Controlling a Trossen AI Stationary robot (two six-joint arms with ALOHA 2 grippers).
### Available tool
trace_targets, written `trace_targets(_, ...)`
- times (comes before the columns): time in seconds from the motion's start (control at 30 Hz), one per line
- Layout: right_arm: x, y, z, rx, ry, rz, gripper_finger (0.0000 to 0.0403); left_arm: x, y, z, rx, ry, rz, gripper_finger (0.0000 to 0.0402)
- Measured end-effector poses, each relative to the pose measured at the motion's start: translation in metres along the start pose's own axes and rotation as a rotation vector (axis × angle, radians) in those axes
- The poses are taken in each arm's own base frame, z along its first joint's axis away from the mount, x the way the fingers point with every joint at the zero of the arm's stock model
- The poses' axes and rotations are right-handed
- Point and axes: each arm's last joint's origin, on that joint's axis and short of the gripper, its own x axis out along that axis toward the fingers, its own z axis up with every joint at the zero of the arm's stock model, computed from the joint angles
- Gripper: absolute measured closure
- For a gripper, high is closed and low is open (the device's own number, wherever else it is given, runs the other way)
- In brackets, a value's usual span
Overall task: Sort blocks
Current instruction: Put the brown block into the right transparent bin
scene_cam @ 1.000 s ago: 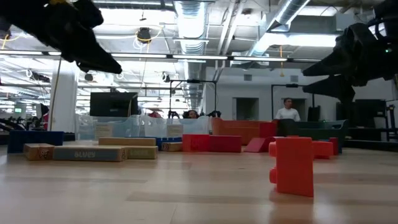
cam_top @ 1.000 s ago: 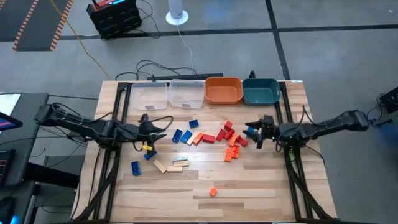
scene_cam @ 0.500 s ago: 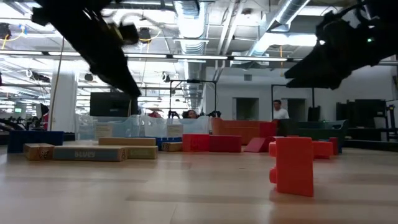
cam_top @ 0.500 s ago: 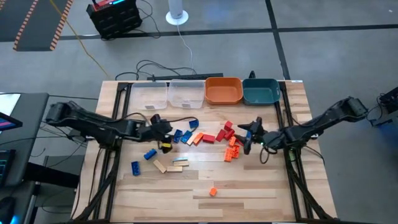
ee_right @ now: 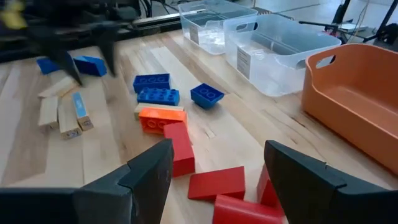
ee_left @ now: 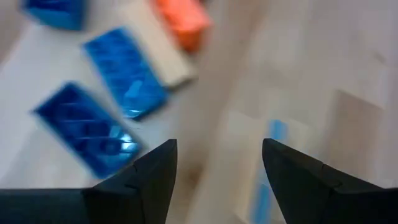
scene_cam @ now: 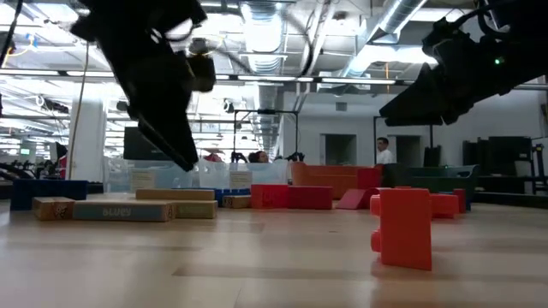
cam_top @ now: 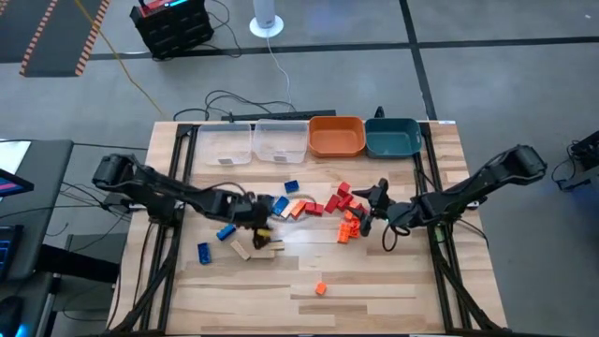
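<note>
Wooden table (cam_top: 393, 281), grey shop floor around it, four bins lined up along the 12 o'clock edge: two clear bins (cam_top: 255, 140), an orange bin (cam_top: 336, 137), a teal bin (cam_top: 392, 137). As far as the high view shows, all four bins look empty — sorting has barely begun, if at all. The blocks (cam_top: 309, 208) lie loose mid-table: blue ones (cam_top: 274, 204) just at 9 o'clock of centre, red and orange ones (cam_top: 348, 213) at 3 o'clock of centre, pale tan ones (cam_top: 255, 249) toward 7 o'clock, one stray orange block (cam_top: 320, 288) alone near 6 o'clock. Left gripper (cam_top: 265, 234) hangs over the tan and blue pieces, fingers spread, nothing between them in its wrist view. Right gripper (cam_top: 372, 206) sits at the 3 o'clock side of the red cluster, fingers wide apart, also empty. Judgement: essentially every block remains to be picked and binned — both arms appear poised for a pick.
</note>
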Motion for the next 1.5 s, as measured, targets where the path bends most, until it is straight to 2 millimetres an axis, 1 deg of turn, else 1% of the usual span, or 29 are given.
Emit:
trace_targets(0.1, 0.001, -0.002, 0.0, -0.011, 0.003, -0.011, 0.0121, -0.002, -0.015, -0.008, 0.074, 0.006, -0.029, 0.0171)
trace_targets(0.17, 0.001, -0.002, 0.001, -0.017, 0.002, -0.013, 0.0121, 0.0, -0.02, -0.014, 0.104, 0.027, -0.009, 0.0171)
trace_targets(0.4, 0.001, -0.003, 0.002, -0.01, -0.006, -0.013, 0.0121, 0.02, -0.025, -0.029, 0.189, 0.096, 0.047, 0.0171)
trace_targets(0.5, 0.001, -0.002, 0.003, 0.0, -0.019, -0.006, 0.0121, 0.026, -0.027, -0.031, 0.195, 0.099, 0.061, 0.0171)
trace_targets(0.57, 0.001, -0.001, 0.004, 0.003, -0.025, -0.004, 0.0121, 0.029, -0.027, -0.033, 0.21, 0.113, 0.069, 0.0179)
trace_targets(0.67, 0.001, -0.001, 0.004, -0.003, -0.03, -0.003, 0.0121, 0.03, -0.027, -0.035, 0.225, 0.123, 0.067, 0.0214)
trace_targets(0.9, 0.001, -0.001, 0.005, -0.007, -0.035, -0.001, 0.0121, 0.031, -0.027, -0.037, 0.223, 0.149, 0.046, 0.0345)
trace_targets(1.07, 0.001, -0.001, 0.005, -0.009, -0.033, -0.002, 0.0121, 0.029, -0.027, -0.035, 0.222, 0.14, 0.047, 0.035)
trace_targets(1.13, 0.001, -0.001, 0.005, -0.009, -0.033, -0.001, 0.0121, 0.025, -0.025, -0.033, 0.215, 0.121, 0.052, 0.035)
trace_targets(1.2, 0.001, -0.001, 0.005, -0.005, -0.033, -0.002, 0.0121, 0.017, -0.023, -0.028, 0.207, 0.092, 0.057, 0.035)
trace_targets(1.3, 0.001, -0.001, 0.005, 0.001, -0.036, 0.0, 0.0121, -0.004, -0.015, -0.019, 0.201, 0.037, 0.105, 0.0347)
trace_targets(1.4, 0.001, -0.001, 0.005, 0.018, -0.037, -0.002, 0.0121, -0.028, 0.002, -0.008, 0.196, -0.049, 0.214, 0.0344)
trace_targets(1.5, 0.003, -0.004, 0.006, 0.042, -0.039, -0.016, 0.0121, -0.047, 0.027, 0.003, 0.175, -0.094, 0.333, 0.0344)
